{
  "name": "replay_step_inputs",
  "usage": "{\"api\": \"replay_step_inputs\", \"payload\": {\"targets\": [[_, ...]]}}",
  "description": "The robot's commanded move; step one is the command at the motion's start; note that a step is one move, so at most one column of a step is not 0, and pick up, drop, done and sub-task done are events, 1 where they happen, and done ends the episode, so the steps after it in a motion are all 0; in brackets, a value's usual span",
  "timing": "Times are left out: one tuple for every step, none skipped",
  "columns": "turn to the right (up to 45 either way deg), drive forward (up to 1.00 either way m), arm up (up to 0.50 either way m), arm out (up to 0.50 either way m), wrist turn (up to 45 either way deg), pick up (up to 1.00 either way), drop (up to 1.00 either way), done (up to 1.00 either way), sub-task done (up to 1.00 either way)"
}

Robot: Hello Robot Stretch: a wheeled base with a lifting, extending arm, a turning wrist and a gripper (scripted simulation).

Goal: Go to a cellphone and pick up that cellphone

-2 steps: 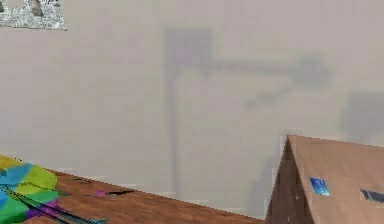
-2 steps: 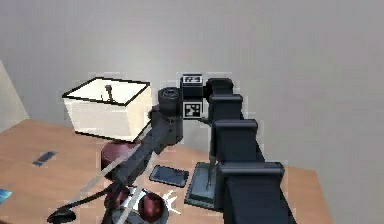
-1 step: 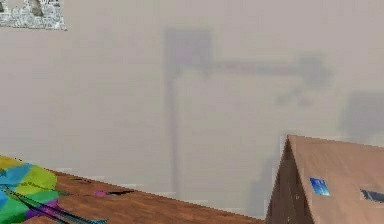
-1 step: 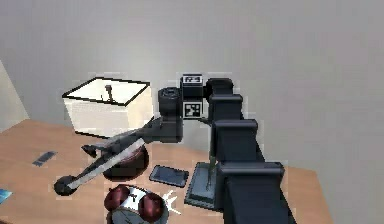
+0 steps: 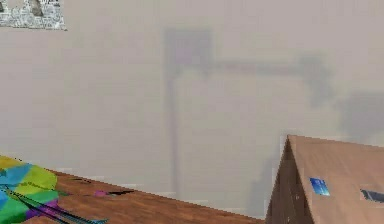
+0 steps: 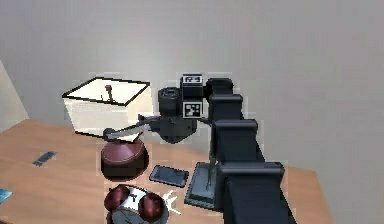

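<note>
Likely reach step. On table (image 6: 60, 185): small dark strip (image 6: 45, 158) far left, lamp (image 6: 100, 105), gripper (image 6: 122, 132) by lamp base, flat dark cellphone (image 6: 168, 175) just right of base, beside arm (image 6: 240, 150). Jaw state, any hold: cannot tell. Next: fingers down onto cellphone. Lamp and red clock (image 6: 135, 203) crowd it.

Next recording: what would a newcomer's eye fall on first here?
The dark arm rises from the arm side view's bottom edge over a wooden table, its fingers reaching toward a lamp with a white square shade. Lower in that picture, on the table, lie a flat dark slab, likely the cellphone, and a round red clock-like thing. In the forward view's lower left, a bright multicoloured cloth stands out.
</note>
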Motion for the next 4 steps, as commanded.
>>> {"api": "replay_step_inputs", "payload": {"targets": [[0.0,0.00,0.00,0.00,45.0,0.00,0.00,0.00,0.00],[0.0,0.00,-0.28,0.00,0.0,0.00,0.00,0.00,0.00],[0.0,0.00,0.00,0.00,0.0,1.00,0.00,0.00,0.00],[0.0,0.00,0.10,0.00,0.0,0.00,0.00,0.00,0.00]]}}
